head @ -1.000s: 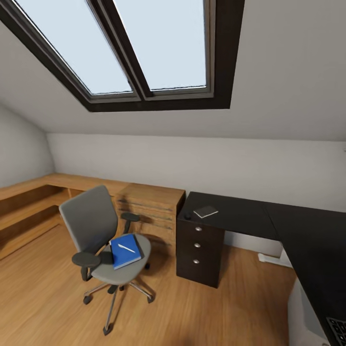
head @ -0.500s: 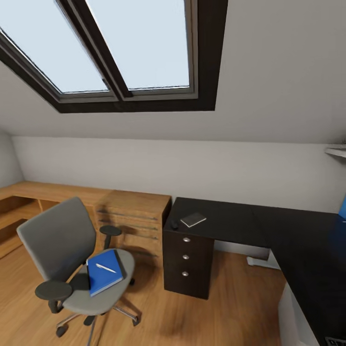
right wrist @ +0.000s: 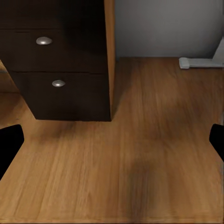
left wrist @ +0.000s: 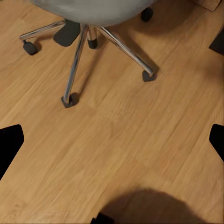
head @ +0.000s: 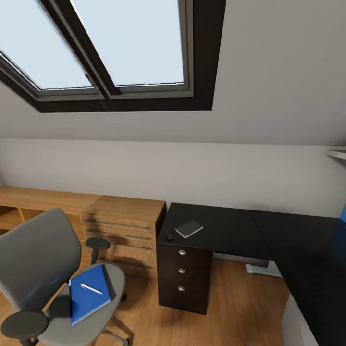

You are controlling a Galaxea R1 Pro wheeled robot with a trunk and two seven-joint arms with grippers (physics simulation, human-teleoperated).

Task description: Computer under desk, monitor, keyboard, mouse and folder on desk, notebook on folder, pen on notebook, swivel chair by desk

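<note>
Facing the folder (head: 88, 300) on the swivel chair (head: 33, 269), lower left of the head view, long axis front to back. Left arm judged nearer; both grippers' fingertips sit wide apart at their frame edges, empty

Cut-offs, head view
Swivel chair (head: 36, 269) base off-frame; desk (head: 269, 230) runs off right edge; small dark obj. (head: 169, 235) by notebook (head: 189, 228) unidentifiable.

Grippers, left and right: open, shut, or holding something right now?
Left gripper: open, jaws spread wide, holding nothing, above the floor by the swivel chair.
Right gripper: open, jaws spread wide, holding nothing, near the desk drawers.
</note>
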